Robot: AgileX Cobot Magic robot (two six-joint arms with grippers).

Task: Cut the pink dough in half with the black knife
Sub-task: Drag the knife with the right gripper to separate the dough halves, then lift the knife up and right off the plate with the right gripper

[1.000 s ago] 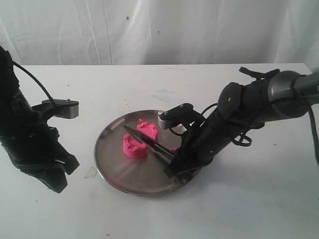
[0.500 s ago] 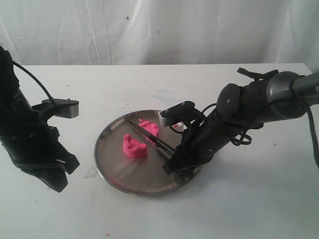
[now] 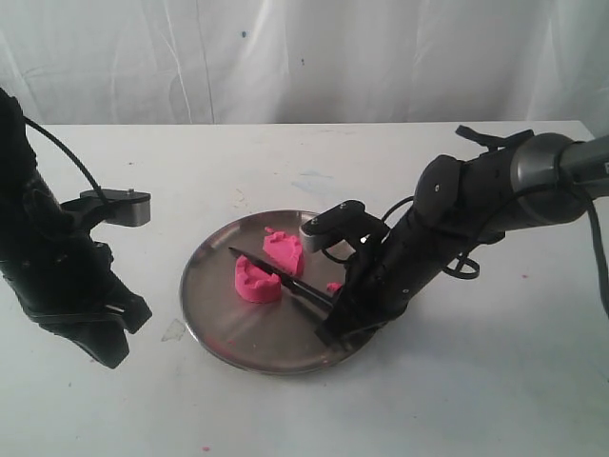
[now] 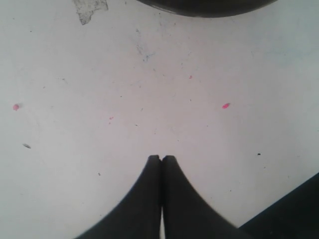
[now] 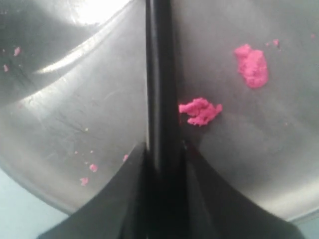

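The pink dough lies in two chunks on the steel plate (image 3: 214,319): one half (image 3: 256,283) nearer the front, the other half (image 3: 284,250) behind it. The black knife (image 3: 276,273) lies low in the gap between them, tip pointing left. My right gripper (image 3: 328,309) is shut on the knife's handle (image 5: 158,89) over the plate's right side. Only pink crumbs (image 5: 200,110) show in the right wrist view. My left gripper (image 3: 107,347) hangs over the bare table left of the plate, its fingers (image 4: 152,172) pressed together with nothing between them.
The white table (image 3: 457,381) carries the plate at its middle. A scrap of clear tape (image 3: 172,329) lies by the plate's left rim. Tiny pink specks (image 4: 226,105) dot the table. A white curtain hangs behind.
The right gripper has moved the knife only slightly, and the two halves sit about as far apart as before. The left arm has not moved.
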